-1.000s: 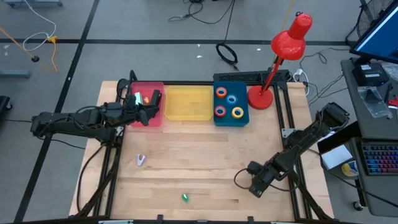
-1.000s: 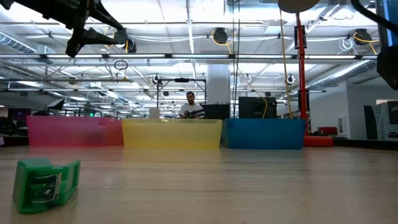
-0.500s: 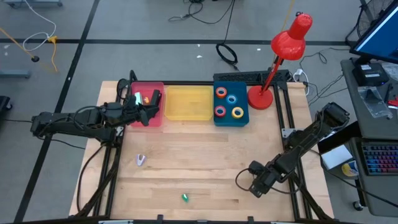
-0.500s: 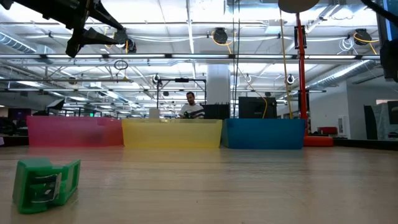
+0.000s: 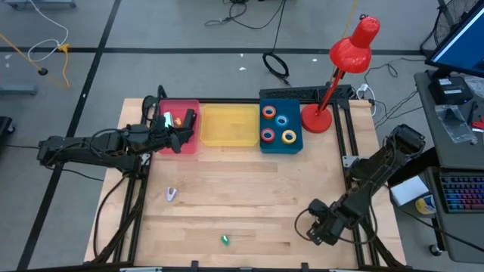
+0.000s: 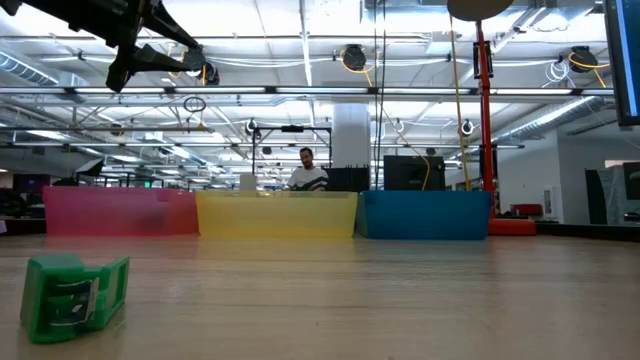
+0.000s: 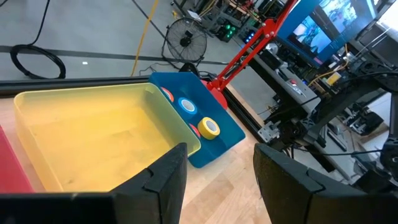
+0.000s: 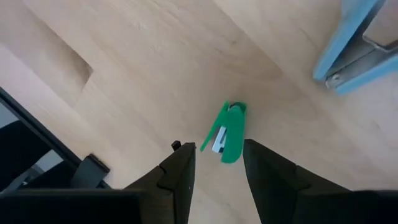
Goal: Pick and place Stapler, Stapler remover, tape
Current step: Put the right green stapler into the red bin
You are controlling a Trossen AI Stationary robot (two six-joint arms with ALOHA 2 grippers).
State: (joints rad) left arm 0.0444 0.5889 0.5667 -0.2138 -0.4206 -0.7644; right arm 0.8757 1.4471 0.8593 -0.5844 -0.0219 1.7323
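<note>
Tape (image 5: 278, 125) is all sitting in the blue bin (image 5: 280, 143), so that's sorted. The green stapler (image 5: 224, 240) and a pale remover (image 5: 171, 195) are on the table, not binned. Left gripper (image 5: 181, 130) hovers over the pink bin (image 5: 178, 145) and right gripper (image 5: 318, 231) sits low near the stapler, both with fingers apart, empty.

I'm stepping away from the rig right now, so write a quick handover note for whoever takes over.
Left end effector: open, empty, hovering over the pink bin.
Right end effector: open, empty, low over the table's front right, aimed at the green stapler.
Done: four tape rolls sit in the blue bin. A small orange item lies in the pink bin; I cannot tell what it is.
Left: the green stapler and a pale tool lie loose on the table. The yellow bin is empty.
</note>
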